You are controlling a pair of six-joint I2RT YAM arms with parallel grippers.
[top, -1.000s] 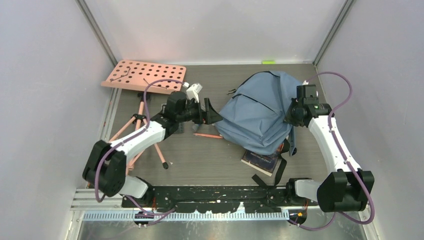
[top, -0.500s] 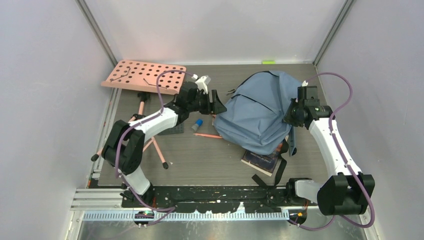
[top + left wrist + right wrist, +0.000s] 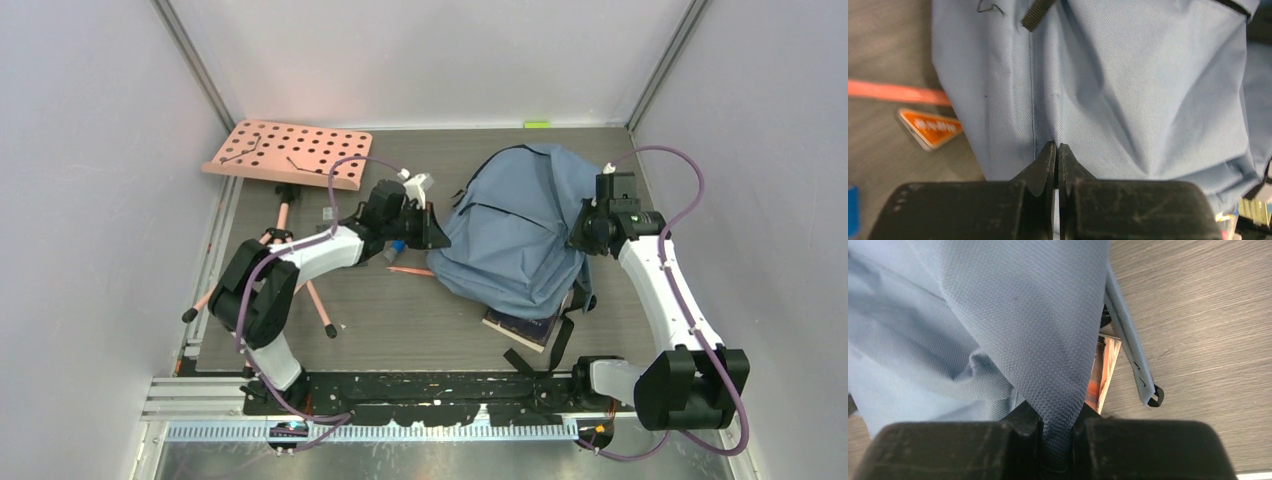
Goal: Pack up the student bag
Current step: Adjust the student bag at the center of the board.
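Student bag [image 3: 515,235]: slumped between your two grippers, directly ahead of your left gripper [image 3: 1056,150], whose jaws are pressed together against its cloth (fold caught or not, you cannot tell), and running forward out of your right gripper [image 3: 1058,422], clamped on a fabric fold.

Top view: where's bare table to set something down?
Widest bare patch: near-centre table, between the tripod legs and the book, in front of the student bag. Smaller one at the far edge, between the pegboard and the student bag. Crowded: the pencil and a small blue item beside the left gripper.
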